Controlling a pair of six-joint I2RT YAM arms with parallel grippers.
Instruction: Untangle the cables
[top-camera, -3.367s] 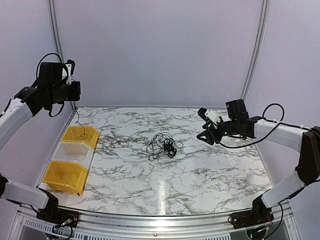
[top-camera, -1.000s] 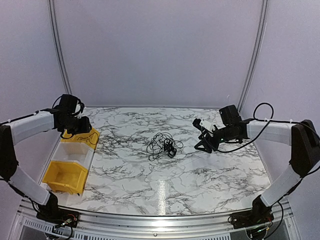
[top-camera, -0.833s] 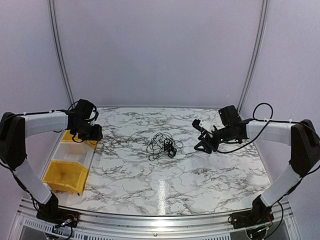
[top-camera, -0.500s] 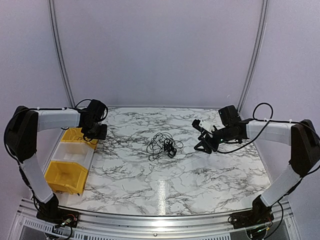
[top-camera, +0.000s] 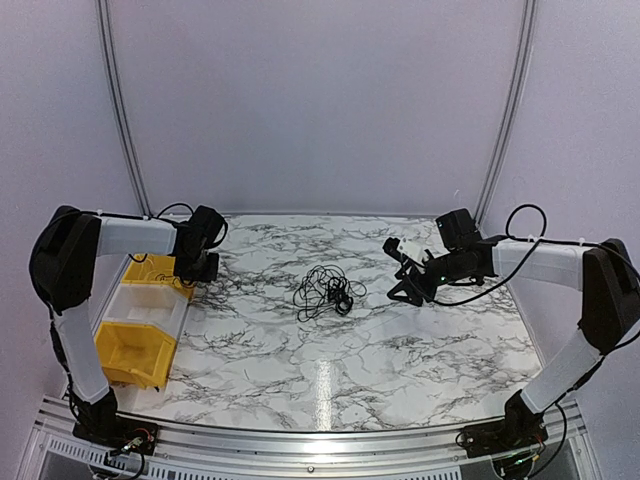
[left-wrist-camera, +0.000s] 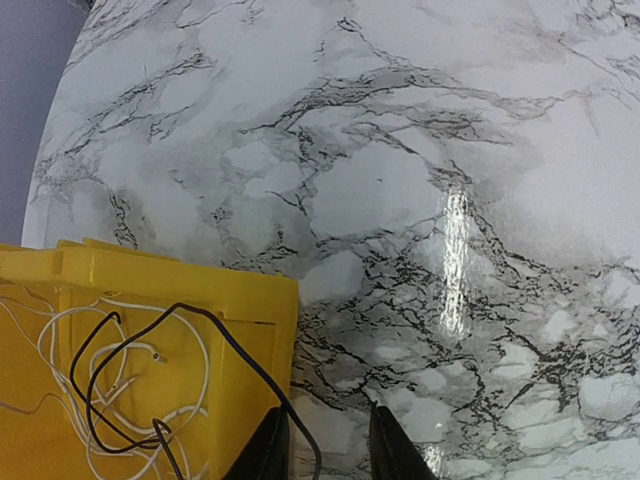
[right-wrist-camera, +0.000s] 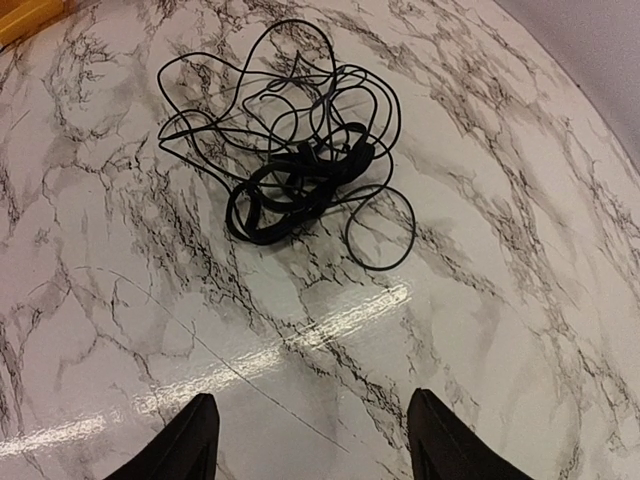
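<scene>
— Just off the right wall of the far yellow bin (top-camera: 150, 272): find the left gripper (top-camera: 200, 262) there now, low over the table (top-camera: 400, 350). Swung down from high above that bin within the last few seconds, then slid rightward along its rim.

— Jaws?

— Parted by a narrow gap, clamping nothing. Worth noting a thin black wire (left-wrist-camera: 235, 352) draped from inside the bin over its rim toward the fingers; hard to tell whether touching them.

— And the cables (top-camera: 325, 291)?

— Well to the right of the bin, lying as one loose wiry bunch. Not shifted at all, not touched.

— Right gripper (top-camera: 400, 280)?

— Farther from the bin again, just beyond the bunch. Dropped lower and crept nearer at first, then held nearly still through the last second. Jaws wide apart, empty, aimed at the bunch.

— Meaning for the job?

— Probably closing the left jaws for the thin wire draped over the bin's rim. Only the right gripper is near the tangle, with no grasp made yet. Most of the untangling still ahead, judging by that knot of loops.
</scene>
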